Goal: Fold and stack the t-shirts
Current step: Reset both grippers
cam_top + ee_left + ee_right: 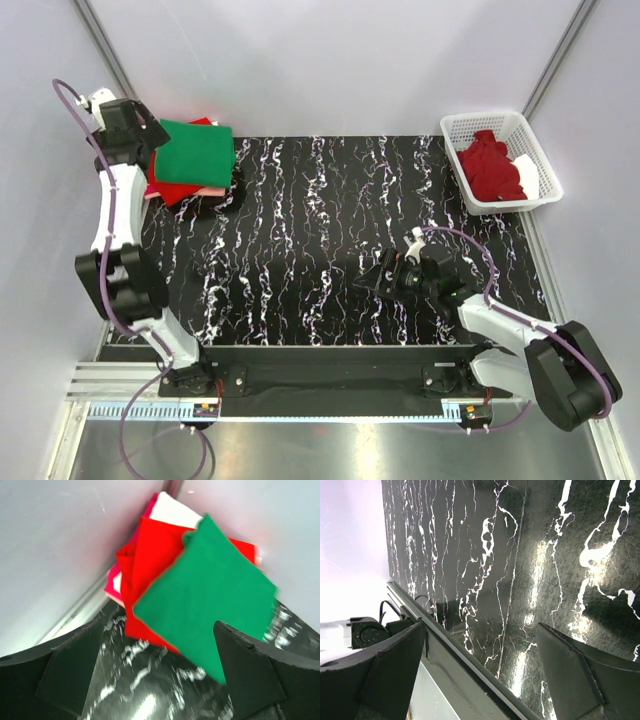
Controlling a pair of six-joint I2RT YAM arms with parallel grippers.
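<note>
While the left gripper [160, 680] is hovering with jaws apart and empty before the pile [190, 155] in the far left corner of the bench [330, 220], the green shirt [210, 600] is lying crooked on the red shirt [145, 570], so another layer is, I think, risking a slide. The right gripper [480, 675] is also gaping, holding nothing. The maroon shirt [490, 170] is waiting in the basket [455, 125]; the pale shirts [170, 510] underneath are showing only their edges.
</note>
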